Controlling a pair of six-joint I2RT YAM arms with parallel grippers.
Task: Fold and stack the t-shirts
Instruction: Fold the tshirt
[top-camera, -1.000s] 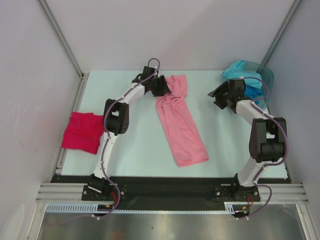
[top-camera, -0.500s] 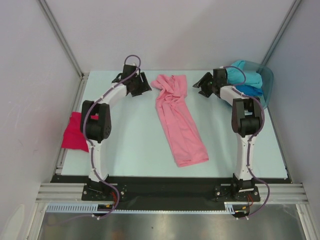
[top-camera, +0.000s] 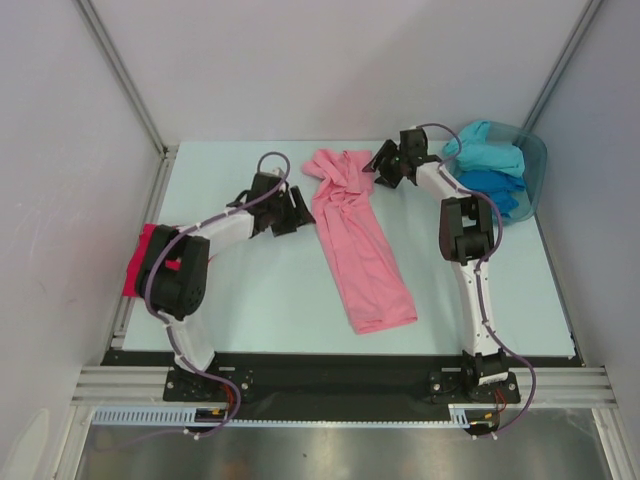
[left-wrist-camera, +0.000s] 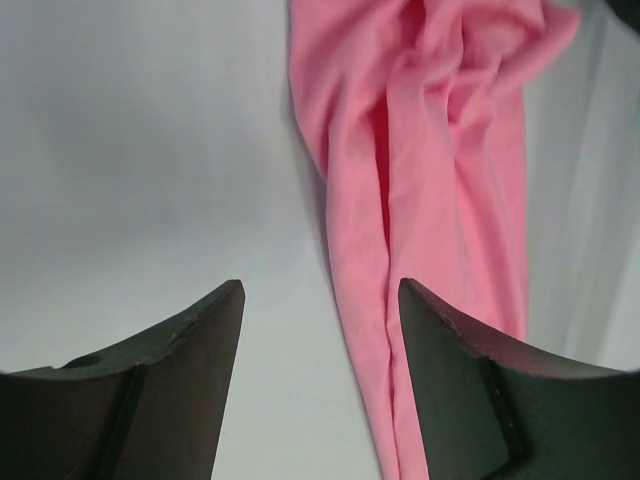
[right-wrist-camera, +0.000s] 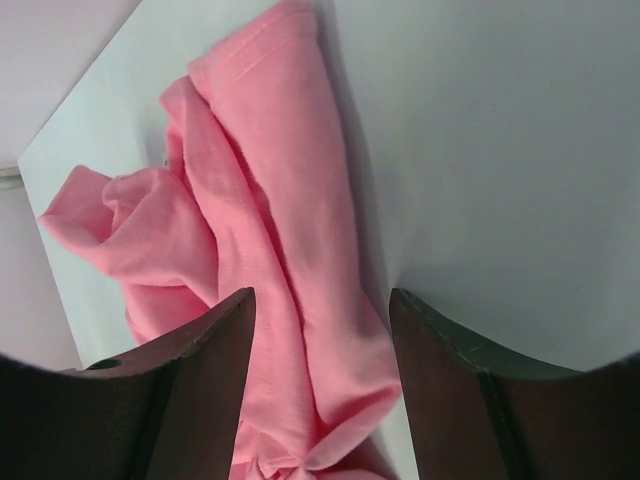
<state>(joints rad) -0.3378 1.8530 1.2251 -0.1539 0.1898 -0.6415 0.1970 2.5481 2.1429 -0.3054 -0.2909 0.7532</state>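
A light pink t-shirt (top-camera: 362, 250) lies folded into a long strip down the middle of the table, its far end bunched. My left gripper (top-camera: 302, 213) stands open just left of the strip's upper part; in the left wrist view the pink t-shirt (left-wrist-camera: 440, 180) runs under the right finger (left-wrist-camera: 470, 390). My right gripper (top-camera: 379, 172) is open at the strip's far right corner, with the pink t-shirt (right-wrist-camera: 260, 200) below its jaws. A crimson t-shirt (top-camera: 137, 272) lies at the table's left edge, mostly hidden by the left arm.
A teal plastic tub (top-camera: 540, 165) at the far right corner holds a turquoise t-shirt (top-camera: 490, 155) and a blue t-shirt (top-camera: 495, 188). The pale table (top-camera: 260, 290) ends at metal rails on the left and near sides. Grey walls enclose the cell.
My left gripper let go of the pink shirt's far end, opened, and drew back to the strip's left edge. The right arm swung left from the tub to the shirt's far right corner.
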